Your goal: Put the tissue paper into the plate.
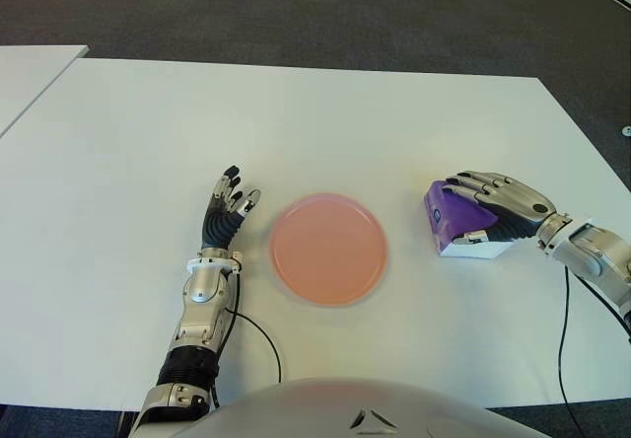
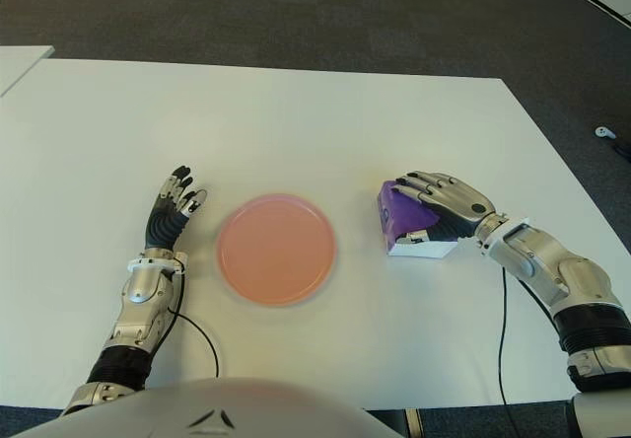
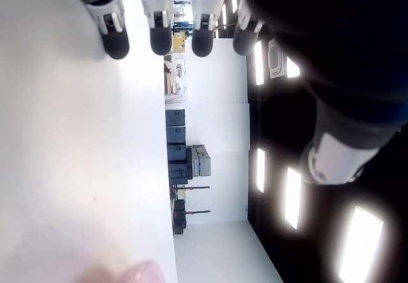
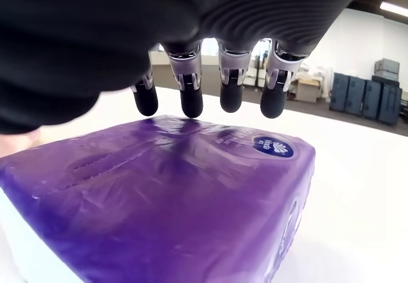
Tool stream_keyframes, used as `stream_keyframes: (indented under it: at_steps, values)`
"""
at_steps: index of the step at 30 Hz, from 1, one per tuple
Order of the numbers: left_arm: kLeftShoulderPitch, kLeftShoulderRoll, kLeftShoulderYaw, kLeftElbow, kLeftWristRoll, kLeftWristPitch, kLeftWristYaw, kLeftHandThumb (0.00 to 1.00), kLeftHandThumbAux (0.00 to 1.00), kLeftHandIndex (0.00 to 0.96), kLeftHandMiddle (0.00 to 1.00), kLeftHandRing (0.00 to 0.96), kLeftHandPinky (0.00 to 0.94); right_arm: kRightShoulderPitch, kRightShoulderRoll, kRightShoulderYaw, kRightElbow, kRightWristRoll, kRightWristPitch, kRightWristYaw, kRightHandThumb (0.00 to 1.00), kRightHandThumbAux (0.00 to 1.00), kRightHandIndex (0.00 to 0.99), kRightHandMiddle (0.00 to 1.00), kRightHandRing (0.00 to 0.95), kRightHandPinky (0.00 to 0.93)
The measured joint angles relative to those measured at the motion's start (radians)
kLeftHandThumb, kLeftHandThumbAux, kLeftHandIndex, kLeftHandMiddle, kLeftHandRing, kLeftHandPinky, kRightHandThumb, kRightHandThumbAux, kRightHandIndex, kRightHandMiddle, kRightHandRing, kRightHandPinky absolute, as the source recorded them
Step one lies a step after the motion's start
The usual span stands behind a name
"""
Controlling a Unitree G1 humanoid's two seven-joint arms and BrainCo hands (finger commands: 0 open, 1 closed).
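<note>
A purple tissue pack (image 1: 452, 223) with a white side lies on the white table (image 1: 296, 112), to the right of a round pink plate (image 1: 327, 249). My right hand (image 1: 490, 199) reaches over the pack from the right. In the right wrist view its fingers (image 4: 191, 95) are stretched out just above the pack's purple top (image 4: 159, 200), not closed around it. The thumb shows by the pack's near white side. My left hand (image 1: 229, 206) stays idle just left of the plate, its straight fingers (image 3: 159, 37) pointing away from me, with nothing in it.
A second white table (image 1: 30, 73) stands at the far left, across a narrow gap. Dark carpet lies beyond the far edge. Black cables (image 1: 567, 329) trail from both forearms over the near part of the table.
</note>
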Motion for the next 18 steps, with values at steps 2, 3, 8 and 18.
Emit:
stream_keyframes:
  at_steps: [2, 3, 8, 18]
  values:
    - [0.001, 0.0, 0.0, -0.001, 0.0, 0.0, 0.0, 0.0, 0.578, 0.0, 0.0, 0.0, 0.0, 0.0, 0.0, 0.003, 0.0, -0.001, 0.0, 0.0, 0.275, 0.176, 0.0, 0.0, 0.0, 0.0]
    - [0.001, 0.0, 0.0, -0.001, 0.0, 0.0, 0.0, 0.0, 0.578, 0.0, 0.0, 0.0, 0.0, 0.0, 0.0, 0.005, 0.0, -0.002, 0.0, -0.001, 0.276, 0.177, 0.0, 0.0, 0.0, 0.0]
    - [0.001, 0.0, 0.002, -0.001, 0.0, 0.001, 0.0, 0.0, 0.579, 0.0, 0.0, 0.0, 0.0, 0.001, 0.0, 0.014, 0.0, -0.008, 0.0, -0.003, 0.273, 0.177, 0.0, 0.0, 0.0, 0.0]
    - [0.002, 0.0, 0.002, -0.005, -0.001, 0.004, 0.0, 0.0, 0.582, 0.0, 0.0, 0.0, 0.0, 0.006, 0.0, 0.018, -0.011, -0.008, 0.006, -0.001, 0.257, 0.177, 0.0, 0.0, 0.0, 0.0]
